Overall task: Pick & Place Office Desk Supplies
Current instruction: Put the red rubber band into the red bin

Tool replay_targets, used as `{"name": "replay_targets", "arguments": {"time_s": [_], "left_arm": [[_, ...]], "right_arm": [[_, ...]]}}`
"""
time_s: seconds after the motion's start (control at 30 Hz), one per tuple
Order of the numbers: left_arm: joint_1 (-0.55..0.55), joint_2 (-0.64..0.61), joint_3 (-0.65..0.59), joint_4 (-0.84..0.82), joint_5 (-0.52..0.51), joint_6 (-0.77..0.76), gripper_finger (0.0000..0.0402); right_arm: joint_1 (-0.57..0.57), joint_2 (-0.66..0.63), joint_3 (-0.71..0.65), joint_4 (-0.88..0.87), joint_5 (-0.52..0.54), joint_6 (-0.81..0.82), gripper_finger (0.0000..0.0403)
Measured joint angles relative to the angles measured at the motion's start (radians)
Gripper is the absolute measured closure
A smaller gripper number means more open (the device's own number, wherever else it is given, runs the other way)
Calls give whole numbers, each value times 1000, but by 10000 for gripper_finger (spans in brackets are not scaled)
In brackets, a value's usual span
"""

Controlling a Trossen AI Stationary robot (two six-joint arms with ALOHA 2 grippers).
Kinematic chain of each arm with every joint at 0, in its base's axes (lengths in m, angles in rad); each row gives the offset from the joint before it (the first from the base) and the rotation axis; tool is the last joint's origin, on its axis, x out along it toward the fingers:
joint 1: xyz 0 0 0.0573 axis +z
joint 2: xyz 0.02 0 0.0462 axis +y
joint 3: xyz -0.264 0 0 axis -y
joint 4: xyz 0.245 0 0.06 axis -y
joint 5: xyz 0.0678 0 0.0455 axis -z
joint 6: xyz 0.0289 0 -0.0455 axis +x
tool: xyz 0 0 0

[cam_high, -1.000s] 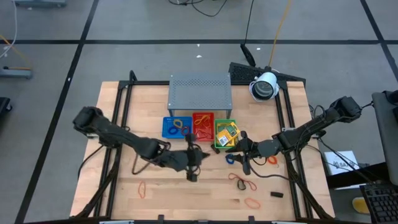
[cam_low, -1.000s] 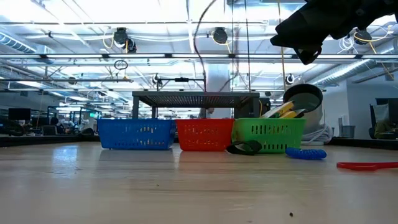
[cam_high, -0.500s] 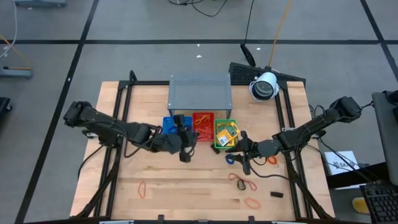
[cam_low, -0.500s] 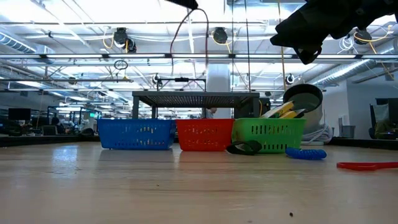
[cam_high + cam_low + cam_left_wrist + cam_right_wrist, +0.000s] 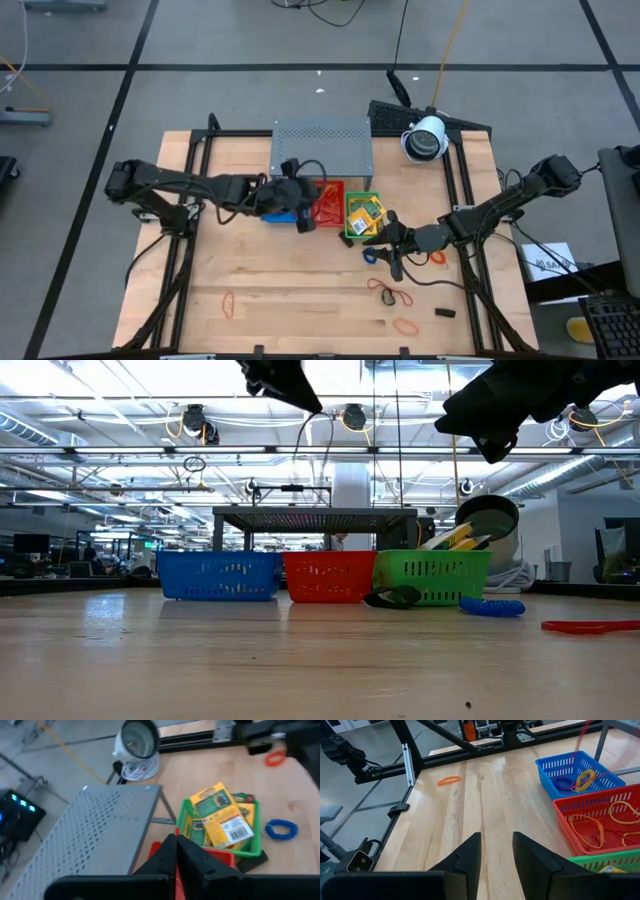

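My left gripper (image 5: 306, 222) is shut and hangs raised over the meeting edges of the blue tray (image 5: 272, 206) and the red tray (image 5: 328, 199). A thin red rubber band (image 5: 584, 737) dangles under it. Yellow-and-green packets (image 5: 220, 817) lie in the green tray (image 5: 362, 232). Rubber bands (image 5: 600, 827) lie in the red tray, and rings (image 5: 572, 781) in the blue tray. My right gripper (image 5: 393, 265) is open, raised above the table beside a blue ring (image 5: 370, 255). My left gripper (image 5: 175, 840) has the red rubber band pinched between its shut fingers, which point down from above. The fingers themselves hide which part of the band they are on. The band hangs slack below them, lifted clear above the blue tray (image 5: 580, 770).
A grey perforated shelf (image 5: 322, 147) stands behind the trays, with a white lamp-like device (image 5: 425, 138) to its right. Loose bands (image 5: 393, 294), (image 5: 405, 325), (image 5: 228, 303), an orange ring (image 5: 437, 258) and a black piece (image 5: 445, 313) lie on the near half of the table.
My left gripper has risen from the table's middle and travelled toward the far edge, ending above the blue and red trays. Its fingers now show at the top of the low view. My right arm has kept still.
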Motion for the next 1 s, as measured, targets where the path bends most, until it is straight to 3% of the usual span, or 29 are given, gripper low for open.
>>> {"name": "replay_targets", "arguments": {"time_s": [0.23, 0.43, 0.7, 0.83, 1.0], "left_arm": [[35, 0, 0, -17, 62, -28, 358], [37, 0, 0, -20, 94, -24, 304], [26, 3, 0, -19, 361, -120, 234], [-20, 40, 0, -7, 386, -157, 223], [-113, 157, 0, 130, 387, -110, 228]], "right_arm": [[0, 0, 0, 0, -1, 0, 303], [0, 0, 0, -1, -2, -2, 303], [0, 0, 0, -66, -55, 39, 303], [7, 0, 0, -72, -89, 37, 303], [17, 0, 0, -66, -79, -3, 303]]}}
